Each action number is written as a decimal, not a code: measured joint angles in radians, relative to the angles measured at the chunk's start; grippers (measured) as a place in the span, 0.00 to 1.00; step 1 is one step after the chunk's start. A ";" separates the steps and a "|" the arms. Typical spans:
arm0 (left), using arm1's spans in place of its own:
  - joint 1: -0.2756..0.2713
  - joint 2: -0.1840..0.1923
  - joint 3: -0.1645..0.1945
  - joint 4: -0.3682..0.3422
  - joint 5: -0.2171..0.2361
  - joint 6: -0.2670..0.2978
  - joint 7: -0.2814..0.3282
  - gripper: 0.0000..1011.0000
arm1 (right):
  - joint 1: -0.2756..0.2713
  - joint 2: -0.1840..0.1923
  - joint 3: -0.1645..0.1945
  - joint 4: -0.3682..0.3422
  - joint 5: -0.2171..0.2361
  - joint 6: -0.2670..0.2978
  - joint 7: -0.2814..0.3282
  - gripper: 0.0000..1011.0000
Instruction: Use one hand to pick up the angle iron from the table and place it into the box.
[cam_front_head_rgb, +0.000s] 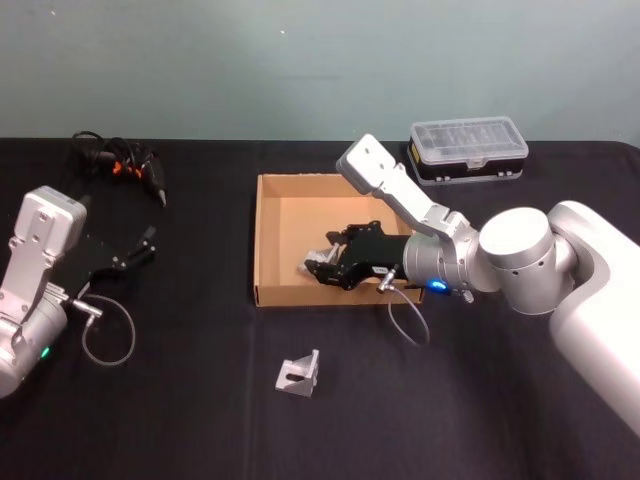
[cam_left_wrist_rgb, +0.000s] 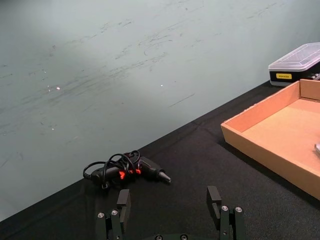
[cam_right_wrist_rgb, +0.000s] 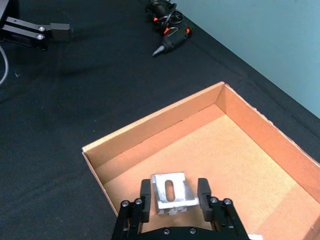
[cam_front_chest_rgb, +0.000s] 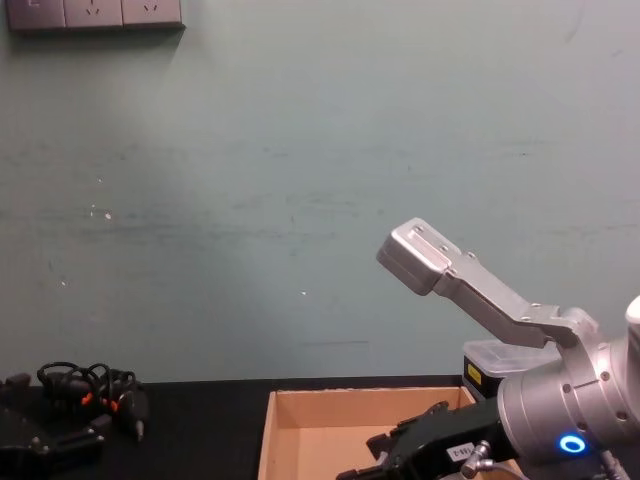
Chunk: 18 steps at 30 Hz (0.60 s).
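Note:
The tan box lies in the middle of the black table. My right gripper reaches low into the box's front left part. In the right wrist view its fingers stand open on both sides of a silver angle iron with a slot in it, over the box floor. A second angle iron stands on the table in front of the box. My left gripper rests far to the left, open and with nothing in it.
A black case with a clear lid sits behind the box at the right. A black tool with orange marks and a coiled cable lies at the back left. A thin cable loop hangs beside the left arm.

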 joint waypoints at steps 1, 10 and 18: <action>0.000 0.000 0.000 0.000 0.000 0.000 0.000 0.99 | -0.002 0.000 0.003 -0.001 -0.002 -0.001 -0.001 0.57; 0.000 0.000 0.000 0.000 0.000 0.000 0.000 0.99 | -0.021 0.003 0.030 -0.027 -0.003 -0.016 -0.015 0.84; 0.000 0.000 0.000 0.000 0.000 0.000 0.000 0.99 | -0.054 0.020 0.065 -0.079 0.005 -0.030 -0.036 0.99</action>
